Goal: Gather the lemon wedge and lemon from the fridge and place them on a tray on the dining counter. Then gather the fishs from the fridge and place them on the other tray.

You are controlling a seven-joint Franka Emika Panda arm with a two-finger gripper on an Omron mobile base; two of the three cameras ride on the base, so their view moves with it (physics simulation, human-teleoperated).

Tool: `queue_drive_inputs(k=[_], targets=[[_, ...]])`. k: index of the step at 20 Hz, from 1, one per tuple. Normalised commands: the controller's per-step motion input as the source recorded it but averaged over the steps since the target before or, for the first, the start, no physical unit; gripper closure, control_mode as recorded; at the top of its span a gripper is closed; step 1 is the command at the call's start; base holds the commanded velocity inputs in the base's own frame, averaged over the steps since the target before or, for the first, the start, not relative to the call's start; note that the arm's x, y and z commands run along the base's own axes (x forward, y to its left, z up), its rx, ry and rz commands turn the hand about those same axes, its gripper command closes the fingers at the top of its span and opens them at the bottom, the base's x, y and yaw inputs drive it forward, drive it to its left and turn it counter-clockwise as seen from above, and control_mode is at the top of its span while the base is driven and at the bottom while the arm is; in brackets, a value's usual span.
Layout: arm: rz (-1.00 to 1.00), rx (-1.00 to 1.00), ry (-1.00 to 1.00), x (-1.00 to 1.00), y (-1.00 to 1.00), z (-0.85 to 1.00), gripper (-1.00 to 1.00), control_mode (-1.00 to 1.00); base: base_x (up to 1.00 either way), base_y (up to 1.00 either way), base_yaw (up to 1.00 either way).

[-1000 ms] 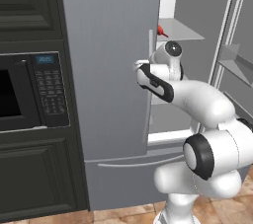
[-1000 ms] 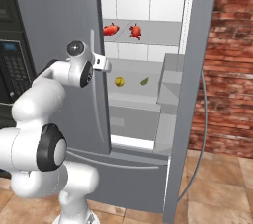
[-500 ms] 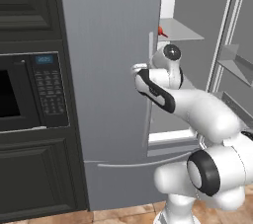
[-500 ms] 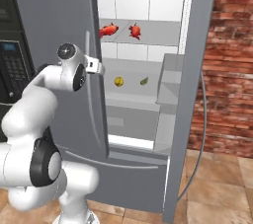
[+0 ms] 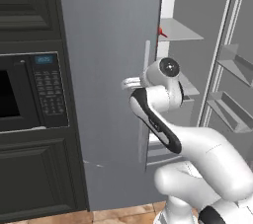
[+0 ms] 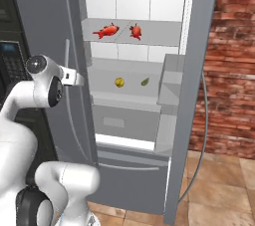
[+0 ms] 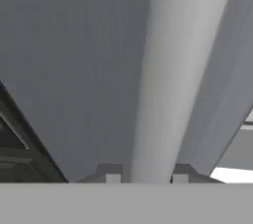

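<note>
Left base view, left to right: dark cabinet with microwave [image 5: 22,92] at left edge; fridge [image 5: 108,45] left door partly open in the centre; gripper [image 5: 132,83] at centre, up against that door's handle [image 5: 147,70].

Hand view: handle runs as a pale bar from top centre to bottom centre, passing between the 2 fingertips [image 7: 112,177]. Jaws narrow, 1 tip either side of the bar; whether they actually pinch it, cannot tell.

Right base view: right door stands open. Upper centre shelf holds 2 fish [image 6: 106,31], side by side, apart. Shelf below, centre of frame: lemon [image 6: 119,82], and just right of it a small greenish-yellow lemon wedge [image 6: 145,81].

Progress, as judged: nothing gathered. All 4 items sit in the fridge; every pick and tray placement is left. Current step looks like opening the left door.
</note>
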Motion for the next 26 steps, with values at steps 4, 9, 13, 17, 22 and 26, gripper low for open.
queue_drive_inputs(k=[4,9,13,17,22,26], targets=[[0.04,0.01,0.00,-0.93,0.83,-0.04,1.00,-1.00,0.00,0.00,0.00],[0.03,0.02,0.04,-0.81,0.78,-0.03,-1.00,-1.00,0.00,0.00,0.00],[0.00,0.16,0.05,-0.78,-0.08,0.05,-1.00,-1.00,0.00,0.00,0.00],[0.00,0.23,0.04,-0.88,-0.67,0.18,-1.00,-1.00,0.00,0.00,0.00],[0.00,0.26,0.12,-0.48,-0.91,0.15,-1.00,-1.00,0.00,0.00,0.00],[0.03,0.23,0.22,0.18,-0.77,0.04,-1.00,-1.00,0.00,0.00,0.00]])
